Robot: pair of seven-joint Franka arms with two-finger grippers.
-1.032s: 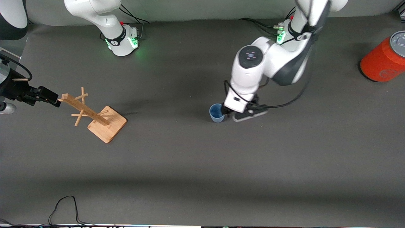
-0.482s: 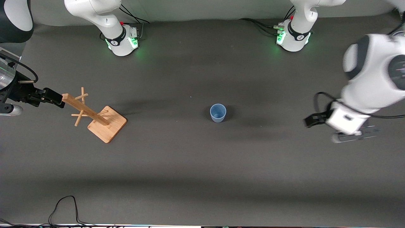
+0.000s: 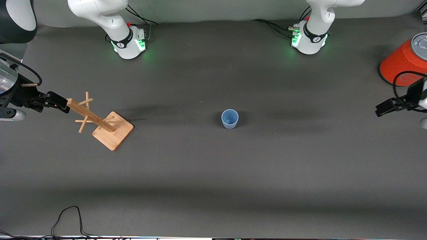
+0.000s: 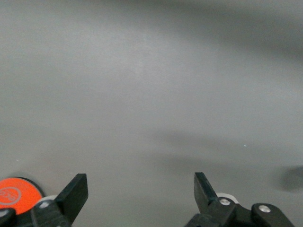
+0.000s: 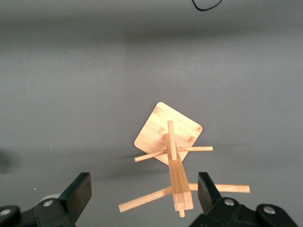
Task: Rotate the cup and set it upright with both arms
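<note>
The light-blue cup point(image 3: 230, 119) stands upright, mouth up, in the middle of the table, with nothing touching it. My left gripper point(image 3: 383, 109) is up in the air at the left arm's end of the table, beside the orange-red can, well away from the cup. In the left wrist view it point(image 4: 140, 183) is open and empty over bare table. My right gripper point(image 3: 57, 101) hangs at the top of the wooden rack point(image 3: 100, 121). In the right wrist view it point(image 5: 142, 185) is open, with nothing between the jaws.
The wooden peg rack with its square base point(image 5: 168, 132) stands toward the right arm's end of the table. The large orange-red can point(image 3: 403, 63) with a grey top stands at the left arm's end; it also shows in the left wrist view point(image 4: 13, 194). A black cable point(image 3: 68, 218) lies at the edge nearest the camera.
My left gripper has let go of the cup and swung away to the left arm's end of the table. The cup stays upright in place. My right gripper has hardly moved.
</note>
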